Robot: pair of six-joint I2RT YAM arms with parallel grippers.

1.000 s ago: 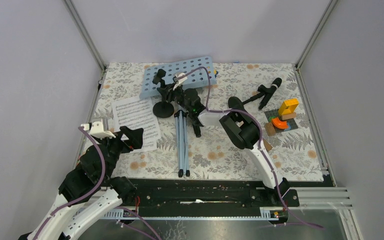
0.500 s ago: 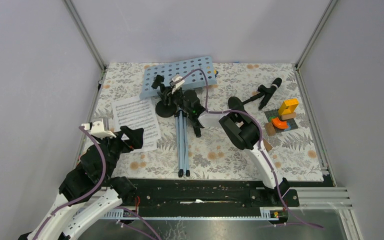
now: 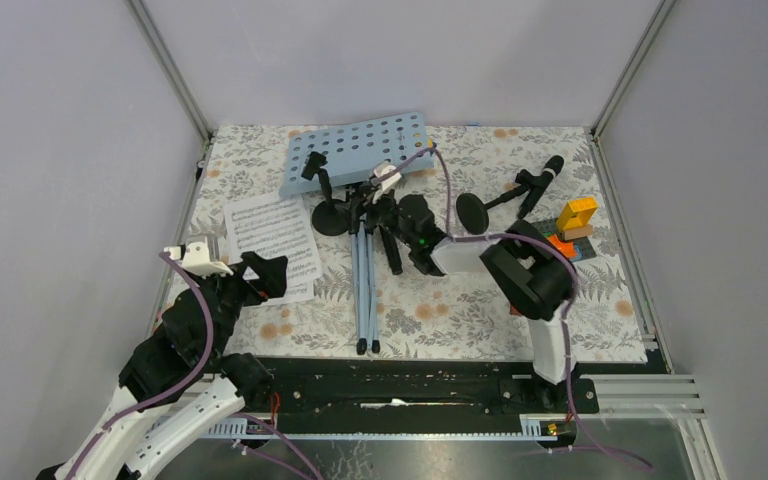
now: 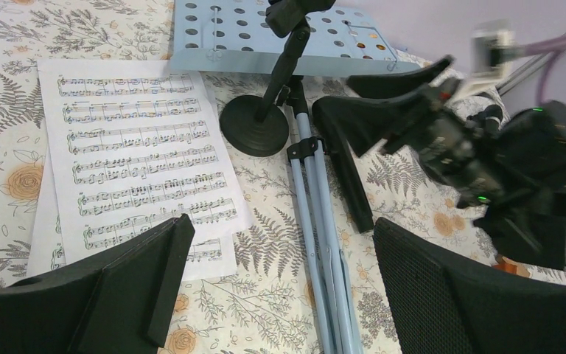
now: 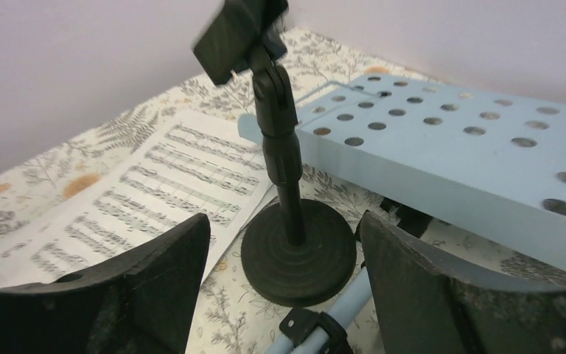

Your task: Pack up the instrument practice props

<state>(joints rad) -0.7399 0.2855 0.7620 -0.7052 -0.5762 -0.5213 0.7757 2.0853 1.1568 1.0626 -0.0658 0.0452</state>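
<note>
Ahead of the black right fingers (image 5: 158, 269): holder (image 5: 297, 251), black throughout. Beyond them: music desk (image 5: 472, 162), light blue, dotted with round holes. Ahead of the black left fingers (image 4: 144, 265): sheet music (image 4: 140, 158), white with black staves; tripod (image 4: 317, 214), blue-grey. Table cover (image 4: 280, 295), cream with grey ferns, orange blooms.

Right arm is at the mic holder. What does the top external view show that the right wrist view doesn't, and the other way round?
Only top external: the left gripper, open near the sheet music; the microphone on the right; the toy blocks.
Only right wrist: the right gripper up close, its jaws open and backed off from the holder, clear of its round base.
Both: that holder, the sheet music, the music desk and the tripod.
</note>
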